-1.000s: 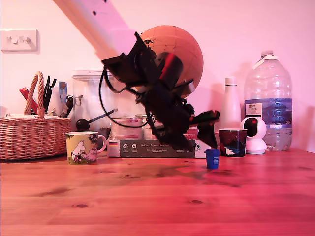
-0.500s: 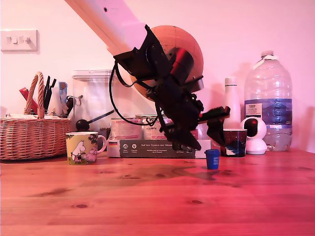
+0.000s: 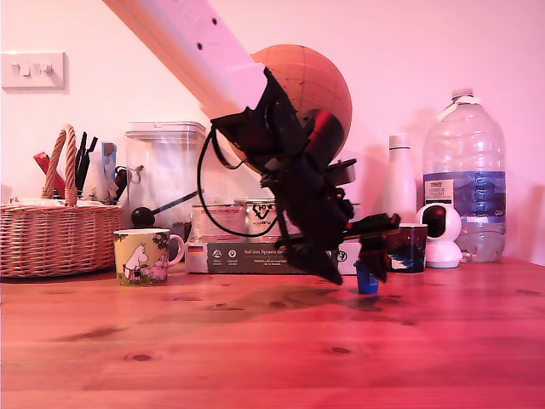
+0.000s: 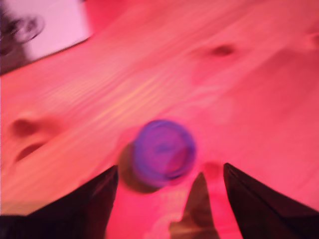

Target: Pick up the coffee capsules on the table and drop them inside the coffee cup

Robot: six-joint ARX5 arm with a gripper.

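Note:
A small blue coffee capsule [image 3: 367, 279] stands upright on the wooden table [image 3: 255, 341], right of centre in the exterior view. My gripper [image 3: 347, 269] hangs low over it, open, with one dark finger [image 3: 375, 254] just in front of the capsule and the other toward the exterior view's left. In the blurred wrist view the blue capsule [image 4: 163, 153] sits just ahead of the gap between the two spread fingertips [image 4: 102, 191], untouched. The coffee cup [image 3: 143, 256], pale yellow-green with a white handle and cartoon figures, stands well off at the exterior view's left.
A wicker basket [image 3: 55, 239] with utensils stands at the far left. Along the back are a clear container [image 3: 162, 170], a flat dark box [image 3: 247, 256], a dark cup [image 3: 409, 247], a white camera [image 3: 440, 234], a white bottle [image 3: 398, 187] and a large water bottle [image 3: 464, 175].
The arm has swung down and toward the exterior view's right. The open gripper dropped a little lower over the blue capsule. The capsule and the cup stayed put.

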